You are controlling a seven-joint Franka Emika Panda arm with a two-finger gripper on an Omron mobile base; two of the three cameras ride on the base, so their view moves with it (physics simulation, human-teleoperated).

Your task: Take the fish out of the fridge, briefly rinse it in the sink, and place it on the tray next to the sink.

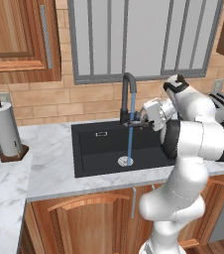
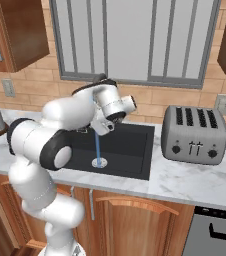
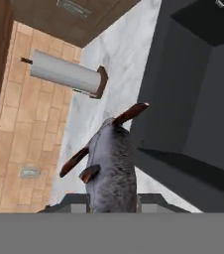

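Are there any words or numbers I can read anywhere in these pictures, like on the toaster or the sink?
No readable text anywhere.
Toaster: small marks on its front between the knobs, too small to read.
Sink: a small pale rectangular mark on its back wall, too blurred to read.
Paper towel roll: blank.
Fish in the gripper: no markings.

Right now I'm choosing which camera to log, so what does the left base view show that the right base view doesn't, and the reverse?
Left base view alone: the whole paper towel roll on its wooden stand, upright left of the sink, and the dark arched faucet unobstructed. Right base view alone: the full silver four-slot toaster right of the sink, and an oven front at the lower right. Both share: the black sink, water streaming to its drain, the window, and the arm reaching over the basin.
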